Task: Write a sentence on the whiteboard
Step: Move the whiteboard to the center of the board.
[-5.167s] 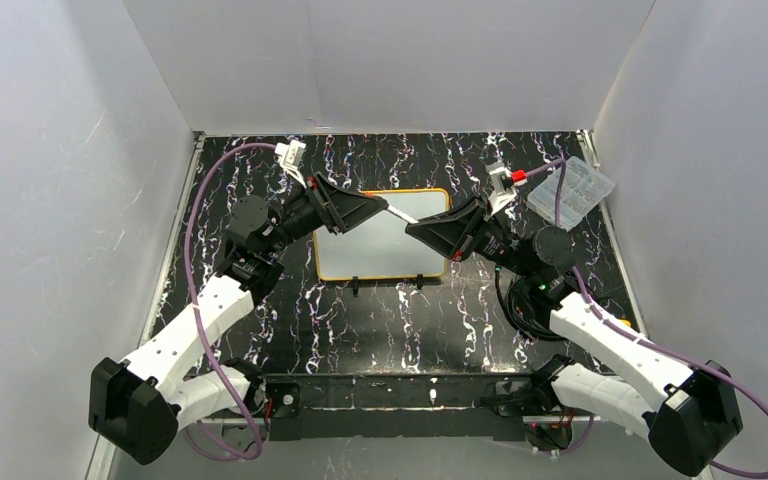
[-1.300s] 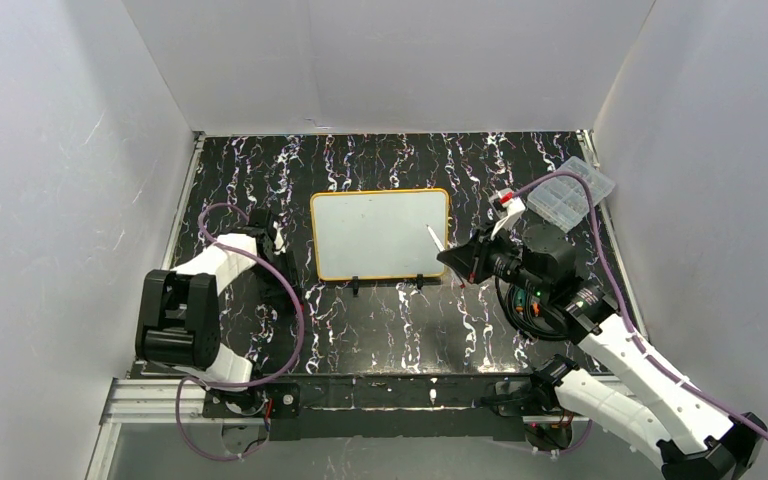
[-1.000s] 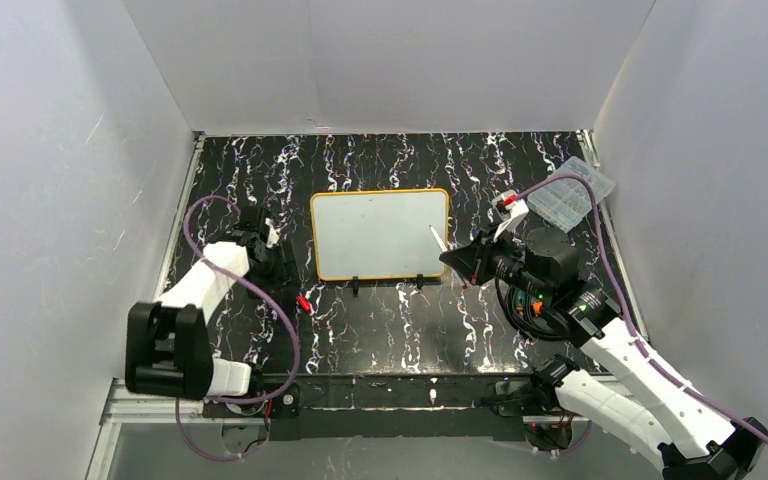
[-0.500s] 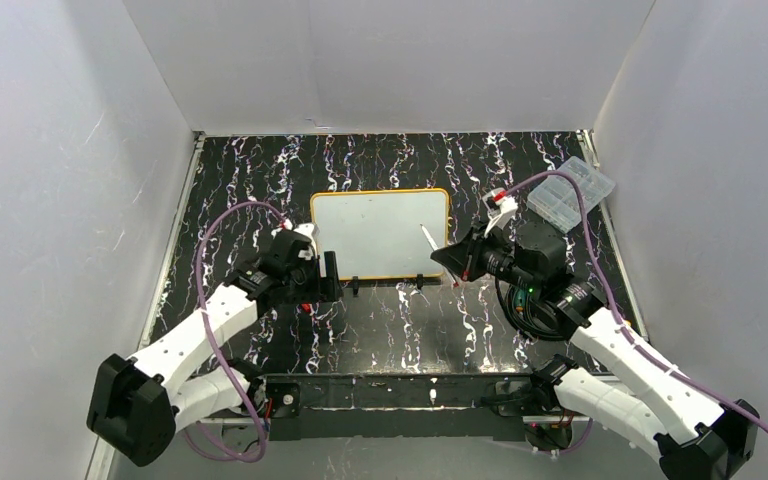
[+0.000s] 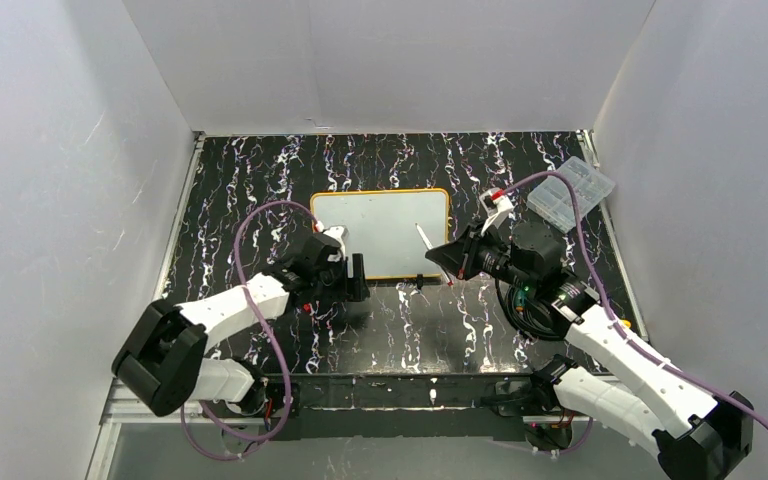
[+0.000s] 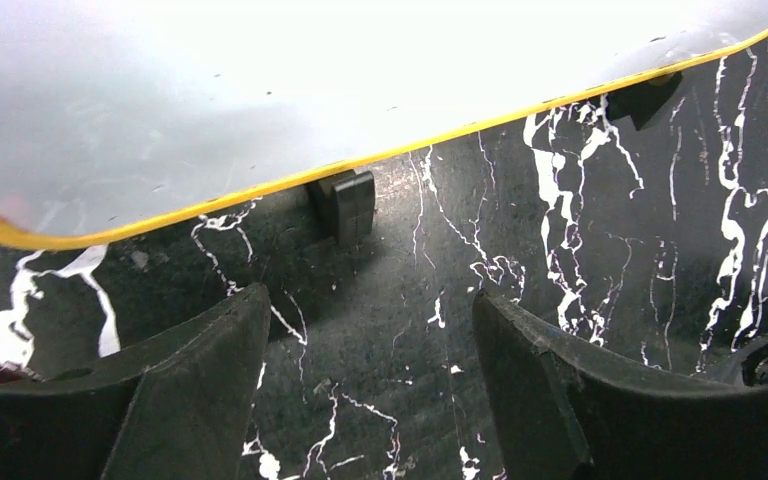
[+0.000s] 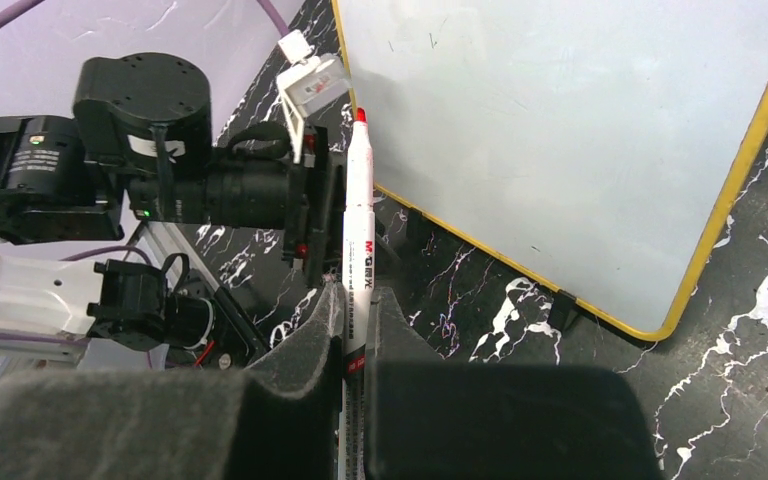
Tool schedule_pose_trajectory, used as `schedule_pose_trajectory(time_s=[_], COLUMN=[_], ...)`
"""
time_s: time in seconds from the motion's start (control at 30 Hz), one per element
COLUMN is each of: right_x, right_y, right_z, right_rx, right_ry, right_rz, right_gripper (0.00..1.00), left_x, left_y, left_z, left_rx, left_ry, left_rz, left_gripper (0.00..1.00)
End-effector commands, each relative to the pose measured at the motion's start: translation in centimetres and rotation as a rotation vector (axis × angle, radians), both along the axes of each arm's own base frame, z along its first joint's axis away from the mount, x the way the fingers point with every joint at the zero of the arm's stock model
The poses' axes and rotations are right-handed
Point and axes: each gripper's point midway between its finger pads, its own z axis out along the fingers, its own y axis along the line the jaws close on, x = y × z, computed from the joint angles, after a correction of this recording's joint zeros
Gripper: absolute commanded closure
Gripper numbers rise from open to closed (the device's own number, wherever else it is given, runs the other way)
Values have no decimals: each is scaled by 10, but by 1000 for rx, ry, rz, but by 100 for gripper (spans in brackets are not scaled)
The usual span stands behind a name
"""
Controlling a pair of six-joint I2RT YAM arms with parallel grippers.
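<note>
The whiteboard (image 5: 380, 225) lies flat mid-table, its orange-yellow frame and black clip feet (image 6: 345, 205) showing. Its white face (image 7: 560, 140) is blank, so no sentence shows on it. My right gripper (image 5: 442, 256) is shut on a white marker (image 7: 360, 220) with the red tip uncapped. The marker (image 5: 426, 240) slants over the board's right part, the tip well above the surface. My left gripper (image 5: 357, 278) is open and empty (image 6: 370, 300), low over the table just in front of the board's front-left edge (image 6: 260, 190).
A clear plastic compartment box (image 5: 570, 190) sits at the back right near the wall. A small red piece (image 5: 306, 304) lies on the black marbled table by the left arm. White walls close in three sides.
My left arm has swung in from the table's left side to the board's front-left edge, gripper open. My right gripper has carried the marker a little left, over the board.
</note>
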Motion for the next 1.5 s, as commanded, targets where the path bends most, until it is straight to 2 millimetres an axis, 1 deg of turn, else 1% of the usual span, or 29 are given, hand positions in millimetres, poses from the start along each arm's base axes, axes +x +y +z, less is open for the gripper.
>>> schedule_pose_trajectory(time_s=[0.0,0.07,0.27,0.47,0.53,0.7,0.77,0.9,0.97,1.03,1.13,1.2,1.27,1.33,1.4,1.47], right_x=[3,3,3,3,3,3,3,5,8,9,14,16,19,22,25,29], right_y=[6,6,8,10,11,10,10,8,6,6,7,10,15,21,29,38], right_z=[17,17,14,12,12,10,9,8,10,10,7,5,2,2,4,-1], right_rx=[51,53,53,52,51,45,43,33,20,4,-24,-47,-73,-95,-118,-155], right_ry=[-49,-50,-48,-42,-41,-35,-34,-32,-43,-57,-59,-54,-57,-67,-84,-88], right_rz=[12,11,17,31,33,33,31,12,0,-2,-11,-10,-20,-32,-44,-70], right_gripper=[99,99,99,99,99,99,99,99,99,99,99,99,99,99,99,99], left_x=[14,18,14,19,20,12,9,-1,-14,-28,-41,-43,-39,-27,-6,14], left_y=[-14,-20,-33,-50,-58,-79,-80,-70,-61,-48,-29,-17,-6,5,24,38], left_z=[3,1,-12,-12,-9,-4,-3,10,26,38,64,81,99,119,136,150], left_rx=[-7,-13,9,31,28,13,5,-12,-35,-25,0,23,22,-16,-62,-87], left_ry=[-62,-70,-51,-68,-74,-78,-72,-69,-67,-53,-54,-64,-86,-112,-144,-190], left_rz=[-17,-25,-67,-126,-142,-187,-182,-165,-170,-180,-214,-256,-287,-291,-246,-215], left_gripper=[28,28,29,30,30,30,29,28,26,24,21,21,21,21,21,21])
